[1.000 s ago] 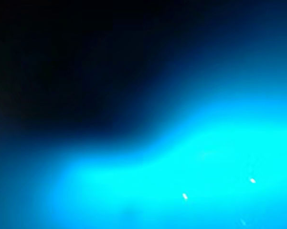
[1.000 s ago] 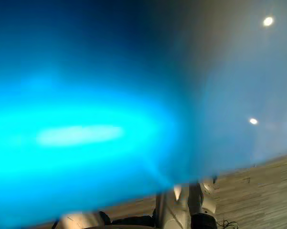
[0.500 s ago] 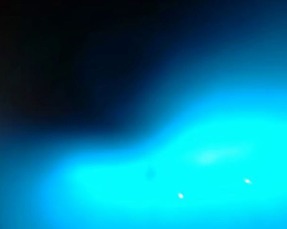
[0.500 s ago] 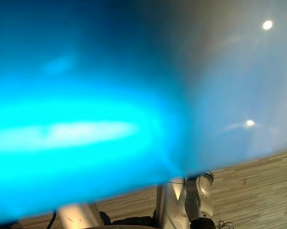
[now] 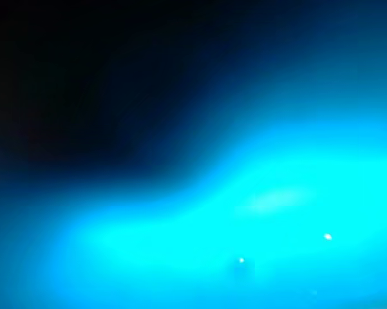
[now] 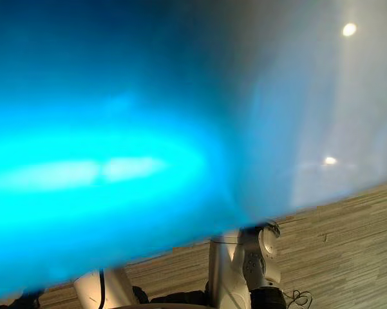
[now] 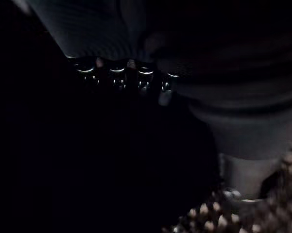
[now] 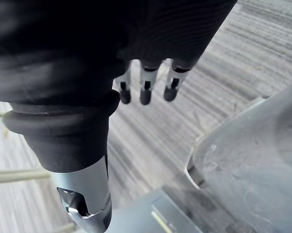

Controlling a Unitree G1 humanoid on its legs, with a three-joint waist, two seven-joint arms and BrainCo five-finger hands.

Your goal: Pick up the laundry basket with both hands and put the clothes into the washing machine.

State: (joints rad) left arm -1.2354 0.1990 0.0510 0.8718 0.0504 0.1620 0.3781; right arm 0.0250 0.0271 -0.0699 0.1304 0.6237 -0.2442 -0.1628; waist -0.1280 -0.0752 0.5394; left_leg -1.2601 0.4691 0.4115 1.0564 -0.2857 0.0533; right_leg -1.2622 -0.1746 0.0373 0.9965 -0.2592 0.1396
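A bright blue blurred surface [image 5: 277, 206], which looks like the laundry basket, sits very close to my head. It covers the left eye view and most of the right eye view [image 6: 116, 167]. No clothes or washing machine can be made out. In the left wrist view my left hand [image 7: 102, 39] is in a dark place; I see its ribbed cover, the finger bases and, dimly, the thumb, and the rest is lost in the dark. My right hand [image 8: 146, 92] hangs above the wooden floor [image 8: 223, 87], fingers straight and holding nothing.
Wooden plank floor [image 6: 348, 238] shows under the blue surface's lower edge at the right. A pale knobbly pattern [image 7: 209, 218] shows dimly past my left hand; I cannot tell what it is.
In the right eye view the blue surface's lower edge has risen at the right, so more floor shows. The left eye view stays covered in blue.
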